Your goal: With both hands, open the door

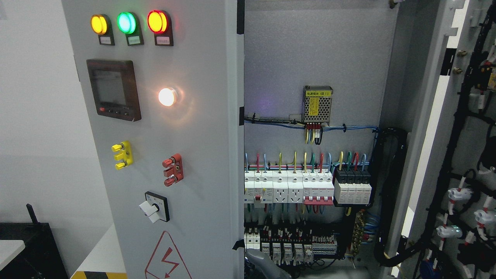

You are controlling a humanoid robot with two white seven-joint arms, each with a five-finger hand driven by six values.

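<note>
- Hand [263, 262]: only a grey rounded part is seen at the bottom edge of the head view, just inside the cabinet opening. The side it belongs to cannot be told, and whether it is apart, together or clamped on anything cannot be told. No second hand is seen.
- Right door [430, 135]: swung wide at the right edge of the cabinet [310, 50], with its inner face and black wiring harness [461, 128] exposed.
- Left door [201, 155]: stands at the cabinet's left side, its free edge at the middle of the opening. Yellow, green and red lamps [128, 23] are carried near its top edge, a display [113, 90] below them and a rotary switch [155, 207] near the bottom. Whether it is latched or ajar cannot be told.
- Interior: a power supply [317, 104] is mounted on the back panel, with a breaker row [288, 186] under it.
- Step judged: right leaf done, left leaf likely remaining.
- To do it well:
  - The free edge of the left door should be gripped, not the switch or the terminals on its face.
  - The pull should be made along the hinge arc, outward and leftward, slowly.
  - The hand should be kept off the breakers and live wiring just behind it.
  - The open right door should be left undisturbed, or steadied by the other hand if it drifts.
</note>
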